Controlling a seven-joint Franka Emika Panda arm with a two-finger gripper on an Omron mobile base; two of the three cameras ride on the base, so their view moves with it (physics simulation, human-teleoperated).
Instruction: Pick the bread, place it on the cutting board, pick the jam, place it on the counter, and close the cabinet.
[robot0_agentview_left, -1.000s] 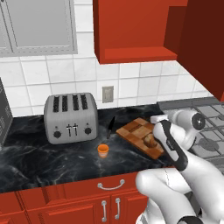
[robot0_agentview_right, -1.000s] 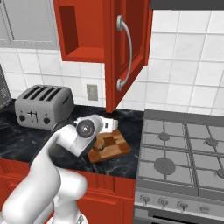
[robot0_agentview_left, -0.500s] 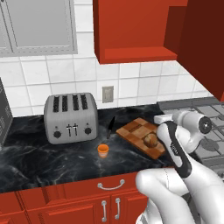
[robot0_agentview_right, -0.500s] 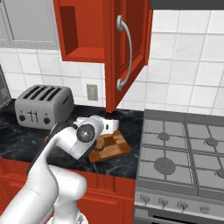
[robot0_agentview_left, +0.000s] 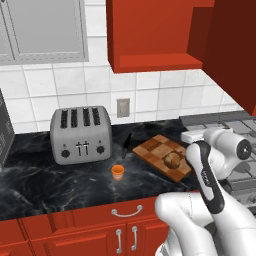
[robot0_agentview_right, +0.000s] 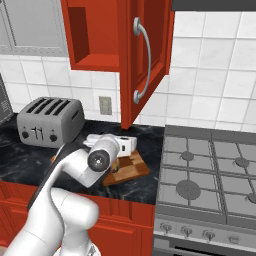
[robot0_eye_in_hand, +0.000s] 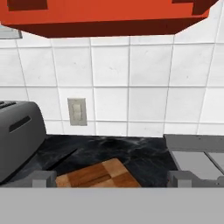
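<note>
Bread: you can see the bread (robot0_agentview_left: 173, 159) sitting on the cutting board (robot0_agentview_left: 155, 150), toward its near right end in the left base view.
Cutting board: it lies flat on the counter (robot0_agentview_left: 60, 182), between the toaster (robot0_agentview_left: 80, 134) and the stove (robot0_agentview_right: 210, 175); in the hand view its far corner (robot0_eye_in_hand: 98, 175) shows low, between the two fingertips (robot0_eye_in_hand: 43, 178).
Jam: the jam (robot0_agentview_left: 117, 172) stands upright on the counter, in front of the toaster's right end and left of the board, apart from both.
Cabinet: the cabinet (robot0_agentview_right: 95, 35) is open; its door (robot0_agentview_right: 145, 55) swings out toward you, handle (robot0_agentview_right: 142, 60) facing the stove side. What you can see of the inside through the opening holds nothing.
Gripper: the gripper (robot0_eye_in_hand: 111, 178) has its tips spread wide with nothing between them; it points level at the tiled wall (robot0_eye_in_hand: 131, 87) and the outlet (robot0_eye_in_hand: 77, 111), above the board.
Arm: your wrist (robot0_agentview_left: 225, 150) hangs high over the board's near side, left of the stove.
</note>
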